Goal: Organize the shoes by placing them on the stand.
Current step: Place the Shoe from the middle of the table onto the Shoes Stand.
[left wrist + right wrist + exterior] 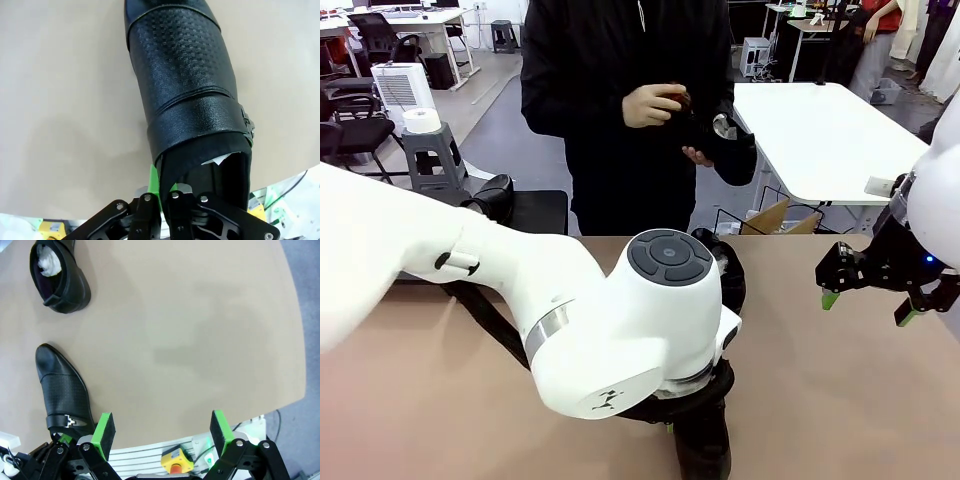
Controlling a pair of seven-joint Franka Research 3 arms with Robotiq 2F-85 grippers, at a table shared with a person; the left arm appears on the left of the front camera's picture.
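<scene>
While my left fingers [162,186] are clamped on the heel collar of the glossy black embossed-leather buckle shoe [185,85], it rests near the desk's [820,400] near edge. That collar wall looks thin and pliable, so it may fold. The paper-stuffed shoe seems light but slick. My right fingers [162,427] hang open over the desk's right side. The low matte black stand [535,210] sits, I think, beyond the far left corner.
</scene>
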